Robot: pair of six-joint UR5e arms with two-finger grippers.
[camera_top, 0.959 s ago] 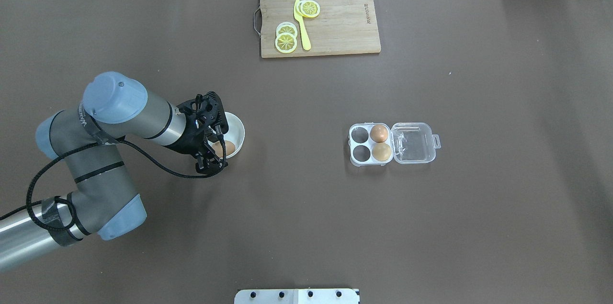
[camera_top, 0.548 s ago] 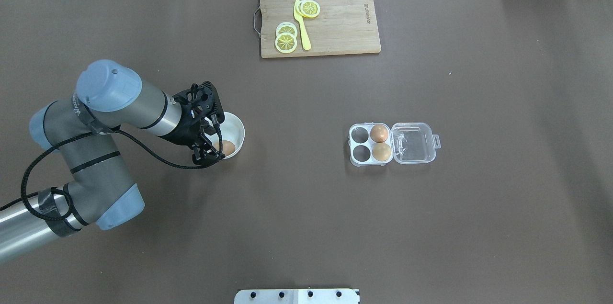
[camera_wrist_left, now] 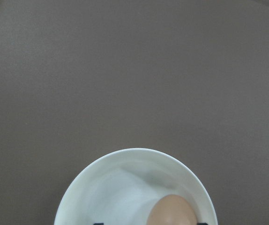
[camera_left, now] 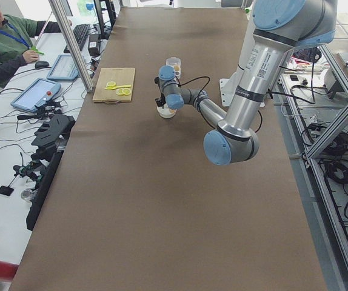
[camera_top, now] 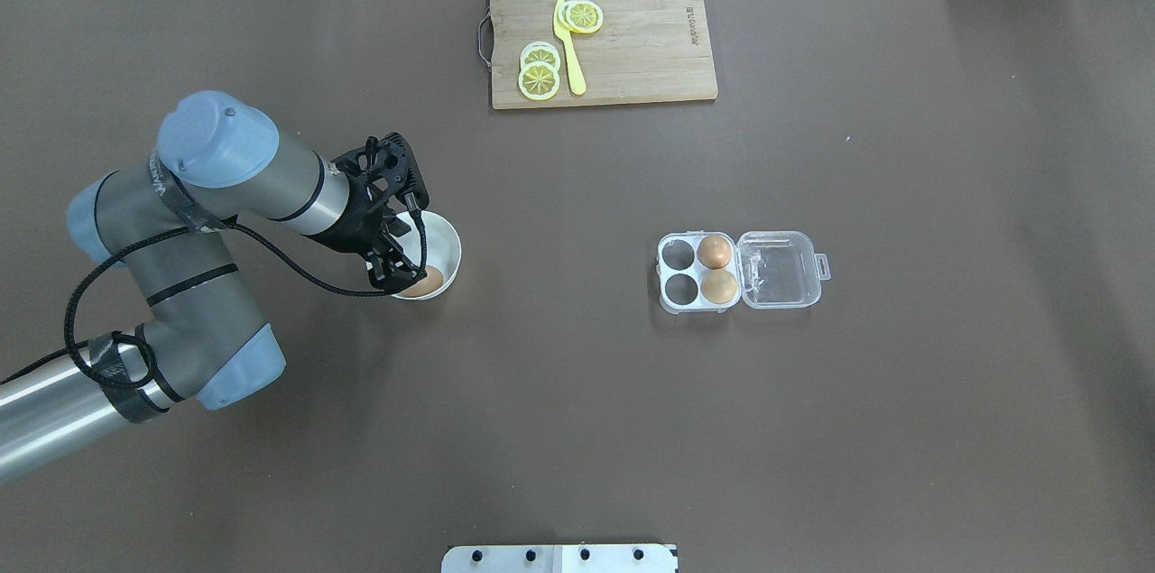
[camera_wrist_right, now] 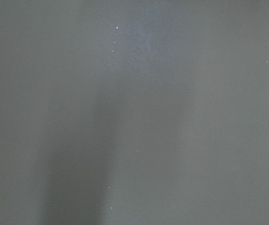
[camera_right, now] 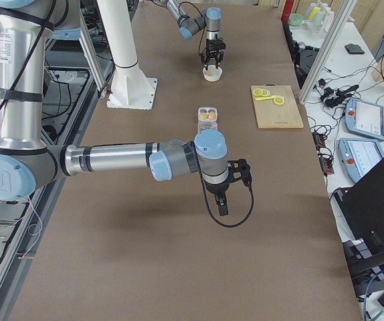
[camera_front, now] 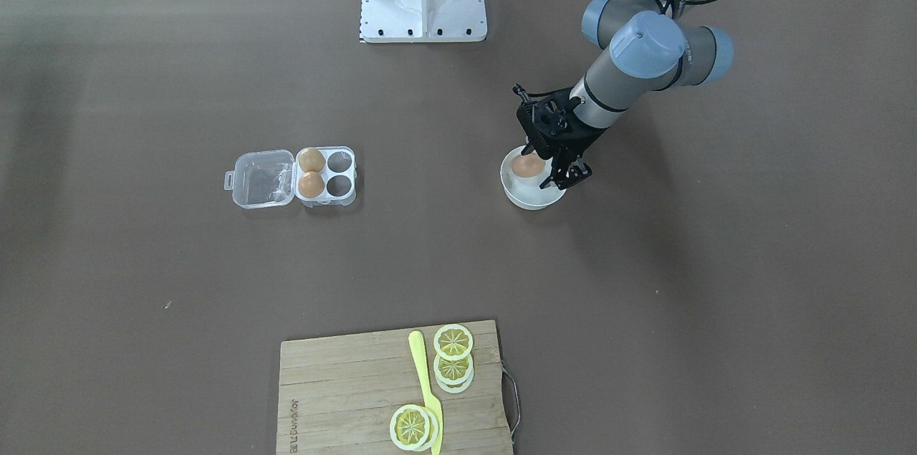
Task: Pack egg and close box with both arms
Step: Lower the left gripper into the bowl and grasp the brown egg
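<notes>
Glossy white round bowl (camera_top: 447, 239) cradles the smooth tan egg (camera_top: 426, 282); the left gripper (camera_top: 397, 272) hangs over it, jaws spread wide astride the egg. The right gripper (camera_right: 223, 204) hangs empty over bare table; whether it is open or closed I cannot tell. Beyond, the clear plastic box (camera_top: 679, 288) lies open, two more eggs (camera_top: 719, 286) in its hinge-side cells.

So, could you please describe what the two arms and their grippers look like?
The left arm and the right arm are silver-grey tubes with pale blue rounded joint caps. A black cable loops by each wrist; grey tape binds the left arm's. The left gripper and right gripper are black, skeletal frames with two slim fingers. Dark lettering marks the left arm's tube.
</notes>
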